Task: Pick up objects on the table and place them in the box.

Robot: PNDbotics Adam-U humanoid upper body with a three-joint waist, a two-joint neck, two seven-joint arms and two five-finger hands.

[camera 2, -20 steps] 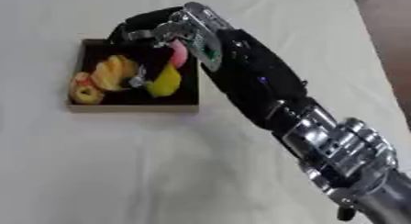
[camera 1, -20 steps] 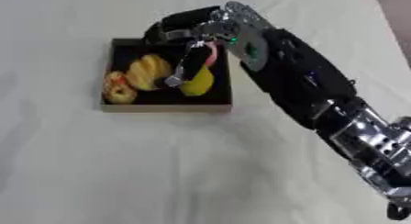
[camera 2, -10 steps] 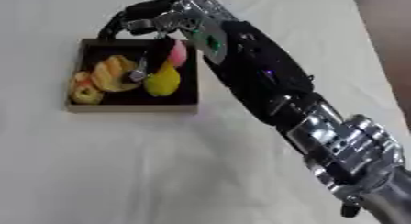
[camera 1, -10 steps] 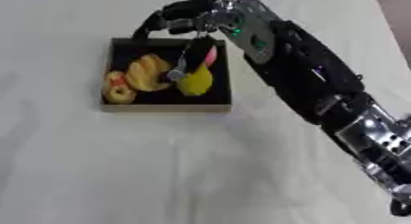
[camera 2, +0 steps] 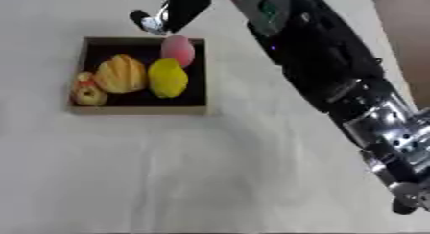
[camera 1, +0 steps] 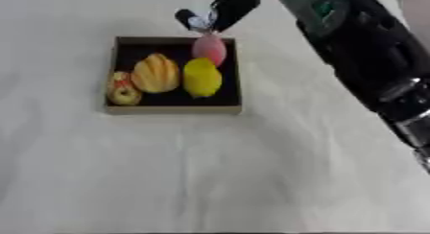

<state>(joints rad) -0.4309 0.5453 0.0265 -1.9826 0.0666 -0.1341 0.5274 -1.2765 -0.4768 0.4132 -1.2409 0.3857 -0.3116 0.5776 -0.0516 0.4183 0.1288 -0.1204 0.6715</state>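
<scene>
Since a second ago the right hand [camera 1: 220,10] has lifted up and back from the middle of the box [camera 1: 174,108] to its far edge, and the pink object [camera 1: 210,49] that was under it still lies inside, at the far right corner, with the hand no longer reaching over it. The fingers look straightened and spread apart, holding nothing, though the hand is partly cut off at the top of both views, so the far fingertips are out of sight. The pink piece rests just beyond the yellow lemon-like fruit [camera 1: 201,76], touching or nearly touching it. Beside the lemon lies a ribbed orange-yellow piece [camera 1: 156,73], and against the left wall sits a small round yellowish item with some red above it [camera 1: 124,91]; what it is cannot be made out. The four things leave some of the dark tray's floor bare. The arm crosses in from the right at a slant, which keeps the forearm clear of the box while the hand backs off. No other loose object shows on the white tablecloth [camera 1: 210,180], so the task appears to be at or near its end. The left hand is not in view.
</scene>
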